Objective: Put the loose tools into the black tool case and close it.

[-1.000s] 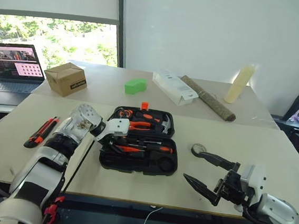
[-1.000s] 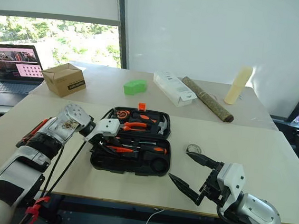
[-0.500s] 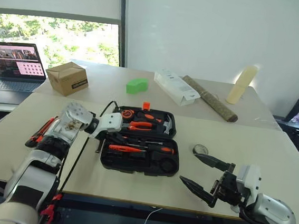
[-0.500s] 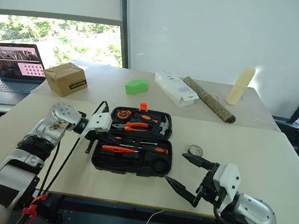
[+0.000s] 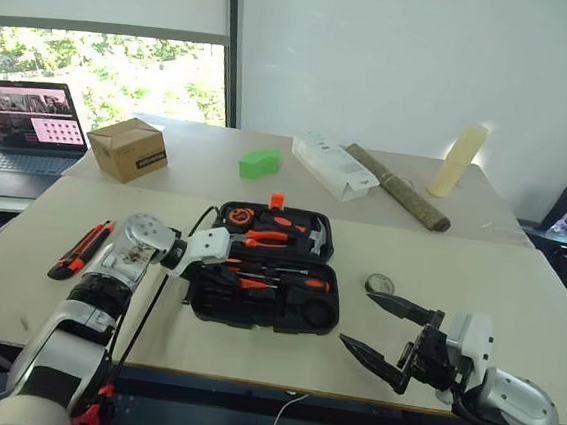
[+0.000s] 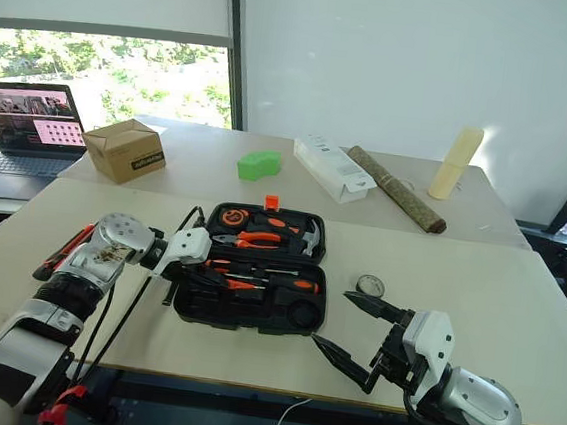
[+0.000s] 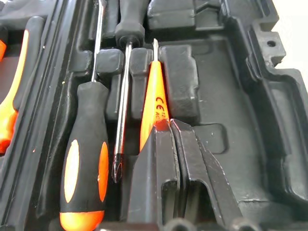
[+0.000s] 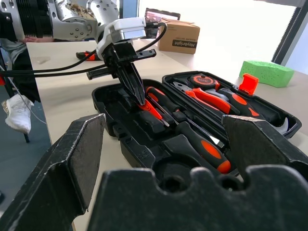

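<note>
Pinching slim orange screwdriver (image 7: 155,103) in case (image 5: 284,308)

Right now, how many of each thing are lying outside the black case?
Boxes: 2, cardboard box, white box
Rolls: 2, long brown roll, small tape roll
Utility knife: 1
Green block: 1
Laptop: 1
Cream cylinder: 1
Total: 8

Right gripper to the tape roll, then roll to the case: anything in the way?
Nothing visible. The open right gripper is just short of the tape roll, and only bare table lies between the roll and the open black tool case.
</note>
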Robot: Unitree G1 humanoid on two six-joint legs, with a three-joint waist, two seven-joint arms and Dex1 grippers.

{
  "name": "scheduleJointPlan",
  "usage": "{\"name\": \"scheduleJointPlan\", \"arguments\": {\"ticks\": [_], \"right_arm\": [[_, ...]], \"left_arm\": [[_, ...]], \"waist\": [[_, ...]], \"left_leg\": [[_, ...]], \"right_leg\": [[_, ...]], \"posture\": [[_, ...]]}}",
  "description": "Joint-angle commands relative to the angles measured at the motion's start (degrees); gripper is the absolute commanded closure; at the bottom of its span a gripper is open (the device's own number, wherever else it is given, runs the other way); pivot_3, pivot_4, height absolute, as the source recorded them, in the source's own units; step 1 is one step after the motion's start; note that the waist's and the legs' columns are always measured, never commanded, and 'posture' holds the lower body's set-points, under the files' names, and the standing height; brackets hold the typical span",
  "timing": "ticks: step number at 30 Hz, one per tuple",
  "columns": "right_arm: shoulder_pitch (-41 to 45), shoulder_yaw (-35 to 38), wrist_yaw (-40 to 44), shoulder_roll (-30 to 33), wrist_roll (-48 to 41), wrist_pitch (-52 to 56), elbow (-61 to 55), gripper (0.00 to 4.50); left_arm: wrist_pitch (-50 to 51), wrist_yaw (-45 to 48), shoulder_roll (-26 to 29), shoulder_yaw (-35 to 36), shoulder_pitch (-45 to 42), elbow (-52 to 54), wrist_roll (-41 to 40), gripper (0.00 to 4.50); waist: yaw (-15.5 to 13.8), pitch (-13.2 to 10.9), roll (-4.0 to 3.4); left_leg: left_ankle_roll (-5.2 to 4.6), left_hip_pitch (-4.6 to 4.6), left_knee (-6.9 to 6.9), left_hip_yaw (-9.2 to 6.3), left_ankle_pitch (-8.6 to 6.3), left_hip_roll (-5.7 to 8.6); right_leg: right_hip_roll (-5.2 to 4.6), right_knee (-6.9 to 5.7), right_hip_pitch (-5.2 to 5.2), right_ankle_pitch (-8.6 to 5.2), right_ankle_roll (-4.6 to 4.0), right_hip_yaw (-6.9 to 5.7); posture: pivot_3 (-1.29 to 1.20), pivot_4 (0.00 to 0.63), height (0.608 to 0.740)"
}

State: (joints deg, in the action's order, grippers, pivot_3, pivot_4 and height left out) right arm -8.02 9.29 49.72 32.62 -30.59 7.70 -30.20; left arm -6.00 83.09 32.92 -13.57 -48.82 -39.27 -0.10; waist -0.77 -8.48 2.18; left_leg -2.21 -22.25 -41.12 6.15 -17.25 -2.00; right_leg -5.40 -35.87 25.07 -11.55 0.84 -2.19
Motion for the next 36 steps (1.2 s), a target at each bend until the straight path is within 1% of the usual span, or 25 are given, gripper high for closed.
{"name": "scheduleJointPlan", "arguments": {"ticks": [1, 7, 12, 15, 19, 28, 36], "right_arm": [[-0.7, 0.3, -0.1, -0.1, -1.0, -0.5, -1.5, 0.0], [-0.7, 0.2, -0.2, -0.1, -1.1, -0.3, -1.4, 0.0], [-0.6, 0.1, -0.1, 0.0, -1.3, 0.0, -1.2, 0.0], [-0.8, 0.1, 0.0, 0.1, -1.4, 0.2, -1.3, 0.0], [-1.2, 0.2, 0.2, 0.2, -1.6, 0.4, -1.4, 0.0], [-1.2, -0.1, 0.3, 0.0, -1.5, 0.3, -1.0, 0.0], [-1.4, -0.2, 0.4, 0.0, -1.5, 0.2, -0.8, 0.0]], "left_arm": [[0.3, -0.2, -0.1, 1.1, -1.1, -0.2, -1.0, 4.42], [0.0, -3.3, -0.1, 0.6, -1.9, -3.2, 1.2, 4.42], [1.8, -4.6, -0.8, 1.1, -1.9, -4.0, 0.6, 4.42], [3.2, -3.3, -1.0, 1.8, -1.5, -3.3, -1.0, 4.42], [5.6, 0.1, -0.8, 3.2, 0.0, 0.7, -4.5, 4.42], [1.8, -3.7, -0.3, 2.7, -0.9, -2.7, -1.8, 4.42], [1.4, -4.8, -0.1, 2.0, -0.8, -5.2, -0.5, 4.42]], "waist": [[0.1, 0.0, 0.0], [0.1, 0.0, 0.0], [0.0, 0.0, 0.0], [0.0, 0.0, 0.0], [0.1, 0.0, 0.0], [0.1, 0.0, 0.0], [0.1, 0.0, 0.0]], "left_leg": [[0.0, 0.0, -0.03, 0.0, 0.0, 0.0], [0.0, 0.03, -0.07, -0.01, 0.0, -0.01], [0.0, 0.1, -0.16, -0.04, 0.0, -0.02], [0.0, 0.15, -0.22, -0.07, 0.01, -0.03], [0.0, 0.12, -0.22, -0.08, 0.01, -0.04], [-0.06, -0.05, -0.2, -0.05, -0.02, -0.01], [-0.06, -0.01, -0.2, -0.05, -0.02, -0.02]], "right_leg": [[0.0, -0.02, 0.0, 0.0, 0.0, 0.0], [0.0, -0.07, -0.02, 0.0, 0.0, 0.0], [0.0, -0.11, -0.12, 0.02, 0.0, 0.0], [0.0, -0.13, -0.19, 0.02, 0.01, 0.0], [0.02, -0.14, -0.16, 0.02, 0.01, 0.02], [0.02, -0.02, -0.04, 0.02, 0.01, 0.02], [0.02, -0.06, -0.05, 0.02, 0.02, 0.02]], "posture": [[0.0, 0.15, 0.74], [0.0, 0.15, 0.74], [0.0, 0.15, 0.74], [0.0, 0.15, 0.74], [0.0, 0.15, 0.74], [0.0, 0.15, 0.74], [0.0, 0.15, 0.74]]}}
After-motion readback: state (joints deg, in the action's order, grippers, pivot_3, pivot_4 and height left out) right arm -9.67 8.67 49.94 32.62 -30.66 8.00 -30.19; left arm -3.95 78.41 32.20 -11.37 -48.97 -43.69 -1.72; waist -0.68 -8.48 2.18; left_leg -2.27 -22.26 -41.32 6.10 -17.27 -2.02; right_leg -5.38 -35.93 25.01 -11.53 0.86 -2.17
